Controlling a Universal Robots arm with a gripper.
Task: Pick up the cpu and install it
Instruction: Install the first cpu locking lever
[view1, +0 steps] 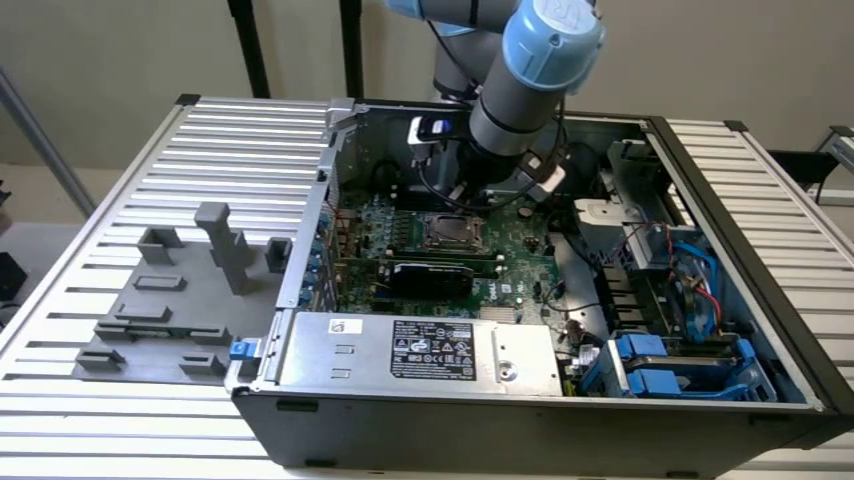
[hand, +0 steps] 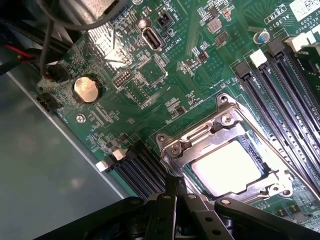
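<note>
Resting in the metal-framed socket (hand: 200, 131) on the green motherboard (hand: 150, 75), the cpu (hand: 227, 167) shows its pale silver top. The claw (hand: 175, 184) is pressed together and empty, with its tips just beside the socket frame. In the exterior view, the socket lies at frame centre inside the open computer case (view1: 534, 430).

cpu (hand: 227, 167) in socket (hand: 215, 127), pincer (hand: 175, 186) closed

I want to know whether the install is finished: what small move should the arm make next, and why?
Probably a short lift straight up. The cpu already lies inside the socket frame, and the gripper is shut with nothing between its fingers, its tip right at the frame's edge; backing off would likely avoid scraping the motherboard.
</note>
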